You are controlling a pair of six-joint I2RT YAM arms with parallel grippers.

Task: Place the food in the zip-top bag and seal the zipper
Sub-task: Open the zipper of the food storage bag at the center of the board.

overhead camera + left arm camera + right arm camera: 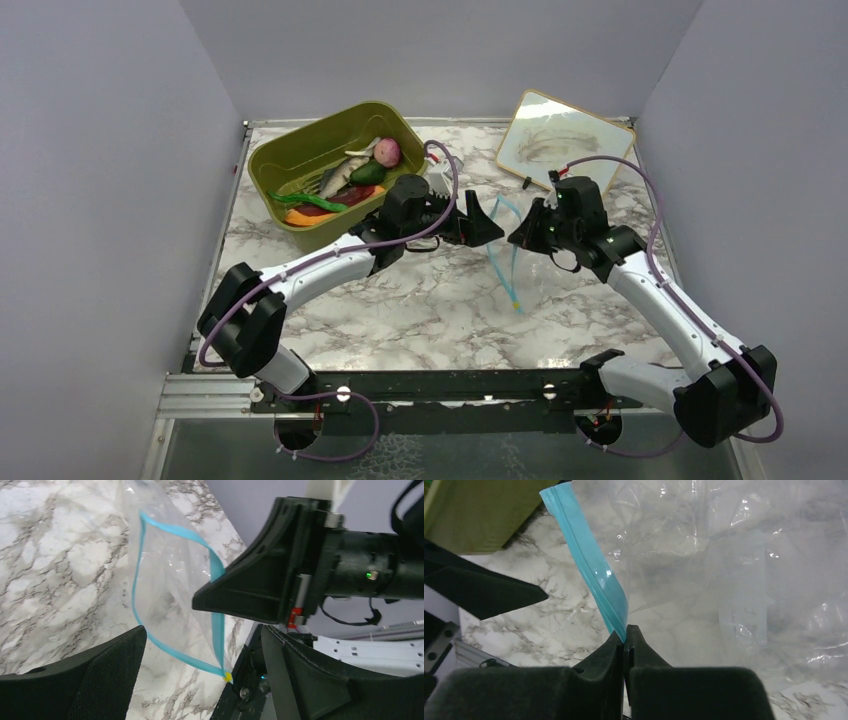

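Note:
The clear zip-top bag is held up off the marble table, its light blue zipper gaping open. My right gripper is shut on one side of the zipper strip; its jaws pinch the blue edge. My left gripper is open and empty, just left of the bag mouth. In the left wrist view its gripper frames the open zipper loop, with my right gripper beyond. The food lies in the olive tub: pink onion, dark green vegetable, grey fish.
The olive-green tub stands at the back left, close behind my left arm. A framed white board leans at the back right. Grey walls close in the table on three sides.

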